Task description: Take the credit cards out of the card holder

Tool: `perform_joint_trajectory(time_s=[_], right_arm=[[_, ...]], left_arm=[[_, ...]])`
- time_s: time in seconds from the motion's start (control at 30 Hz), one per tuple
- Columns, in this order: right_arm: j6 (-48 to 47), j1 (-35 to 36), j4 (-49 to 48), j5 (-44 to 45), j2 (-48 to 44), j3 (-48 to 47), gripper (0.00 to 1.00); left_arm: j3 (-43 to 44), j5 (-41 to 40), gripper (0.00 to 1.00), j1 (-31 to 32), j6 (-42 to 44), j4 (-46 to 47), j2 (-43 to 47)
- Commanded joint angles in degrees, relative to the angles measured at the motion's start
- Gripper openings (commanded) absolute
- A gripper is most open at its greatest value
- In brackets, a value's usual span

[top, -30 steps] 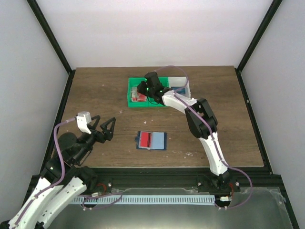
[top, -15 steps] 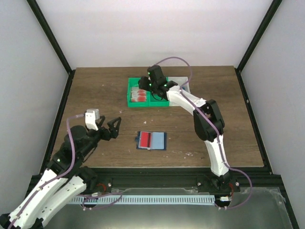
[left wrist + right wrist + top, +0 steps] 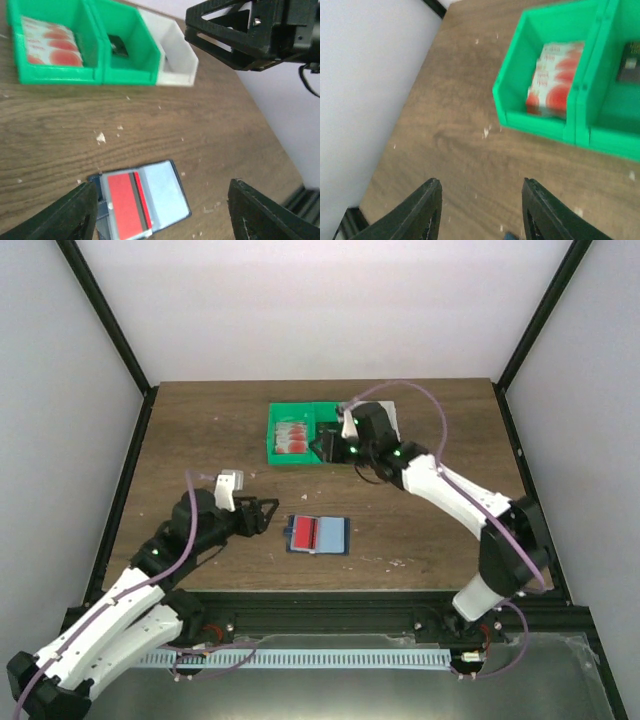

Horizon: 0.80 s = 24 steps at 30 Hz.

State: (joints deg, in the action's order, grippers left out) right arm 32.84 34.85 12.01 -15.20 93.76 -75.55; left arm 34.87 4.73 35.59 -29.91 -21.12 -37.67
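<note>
The card holder (image 3: 330, 535) lies open on the table's near middle, navy outside, a red credit card (image 3: 303, 533) in its left pocket. My left gripper (image 3: 262, 515) is open and empty, just left of it. In the left wrist view the holder (image 3: 160, 192) and its red card (image 3: 125, 205) lie between and below my fingers. My right gripper (image 3: 328, 448) is open and empty, over the front of the green bin. Red-and-white credit cards (image 3: 291, 437) lie in the bin's left compartment and show in the right wrist view (image 3: 554, 75). A dark card (image 3: 630, 62) lies in the middle compartment.
The green bin (image 3: 296, 459) stands at the back middle with a white bin (image 3: 175, 55) joined at its right. Small pale crumbs (image 3: 101, 137) dot the wood. Black frame rails edge the table.
My left arm has reached right and forward, its gripper now next to the card holder. My right gripper has drawn back from over the left compartment toward the bin's front right.
</note>
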Motion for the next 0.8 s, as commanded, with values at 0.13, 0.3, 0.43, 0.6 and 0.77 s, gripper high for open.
perform_joint_trajectory(time_s=[0.13, 0.3, 0.43, 0.6, 0.77], right_arm=[[2.58, -0.05, -5.08, -11.23, -13.62, 21.16, 0.42], [4.88, 0.88, -7.99, -13.28, -18.75, 30.48, 0.42], [8.41, 2.4, -12.55, -14.63, -20.06, 36.38, 0.42], [12.61, 5.86, -17.8, -12.76, -19.06, 40.64, 0.42], [12.83, 9.11, -20.72, -11.67, -15.6, 40.95, 0.42]], left_arm=[[-10.38, 12.62, 0.25, -0.09, -10.41, 14.45, -5.25], [-15.34, 15.34, 0.0, 2.5, -13.72, 24.44, -11.14], [-18.02, 16.45, 0.0, 4.07, -15.68, 32.41, -16.05], [-20.06, 16.28, 0.0, 4.2, -15.01, 38.33, -21.59], [-21.2, 15.95, 0.0, 4.37, -12.78, 40.52, -23.7]])
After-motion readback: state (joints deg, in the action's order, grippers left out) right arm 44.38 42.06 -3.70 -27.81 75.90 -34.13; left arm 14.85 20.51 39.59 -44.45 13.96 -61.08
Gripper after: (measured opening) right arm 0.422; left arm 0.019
